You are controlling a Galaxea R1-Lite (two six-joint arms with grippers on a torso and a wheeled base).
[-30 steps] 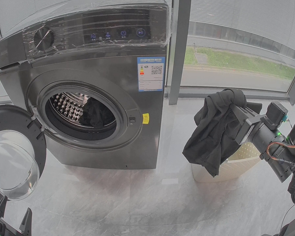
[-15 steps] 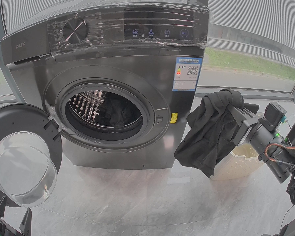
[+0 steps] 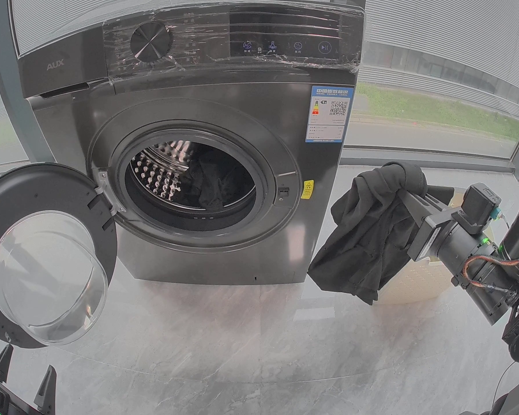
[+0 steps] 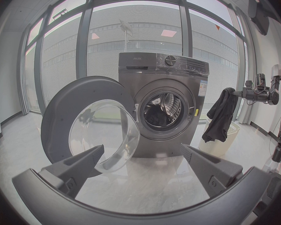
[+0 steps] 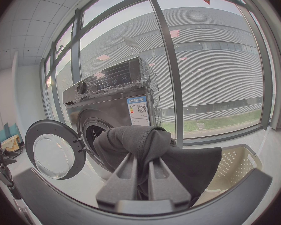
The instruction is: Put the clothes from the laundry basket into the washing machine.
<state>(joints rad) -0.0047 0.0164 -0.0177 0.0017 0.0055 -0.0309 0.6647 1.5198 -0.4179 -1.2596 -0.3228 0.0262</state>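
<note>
Currently black garment (image 3: 363,231) pinched in right gripper (image 3: 412,197), hanging below it.

On the washing machine (image 3: 213,102) we make out a logo (image 3: 55,64), a blue energy label (image 3: 329,114) with QR code and a yellow sticker (image 3: 307,189); the fine print escapes us

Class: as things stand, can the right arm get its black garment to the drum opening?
Probably yes: the door hangs wide open, and nothing stands between the right pincer, holding the black garment, and the drum opening.
</note>
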